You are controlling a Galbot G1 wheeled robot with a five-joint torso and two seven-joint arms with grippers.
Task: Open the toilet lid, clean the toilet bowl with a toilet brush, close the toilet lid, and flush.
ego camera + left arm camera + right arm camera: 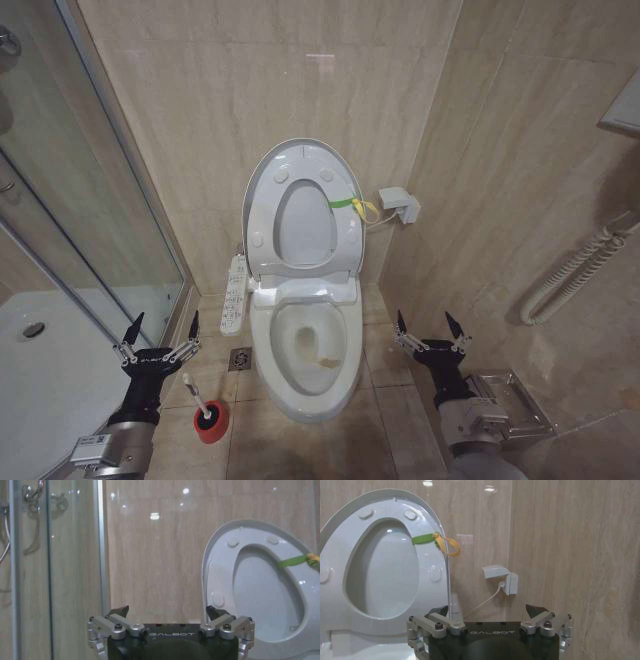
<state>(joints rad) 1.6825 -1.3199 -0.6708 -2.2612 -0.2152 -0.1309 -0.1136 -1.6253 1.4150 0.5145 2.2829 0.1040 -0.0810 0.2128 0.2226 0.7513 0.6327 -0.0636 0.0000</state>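
The toilet lid (305,228) stands raised against the back wall with the ring seat (262,205) up in front of it; a green-yellow band (345,203) sits on its right edge. Below it the toilet bowl (310,345) lies uncovered, with brownish stains inside. The toilet brush (195,392) leans in its red cup holder (211,420) on the floor left of the bowl. My left gripper (166,325) hangs open just above and left of the brush. My right gripper (424,322) is open right of the bowl. The wrist views show the lid (265,588) (382,570) beyond the open left gripper (166,611) and right gripper (487,609).
A glass shower enclosure (90,200) and white shower tray (50,370) fill the left. A long white button panel (234,293) hangs left of the seat, above a floor drain (240,358). A wall socket box (400,205), coiled hose (570,275) and metal rack (505,395) are on the right.
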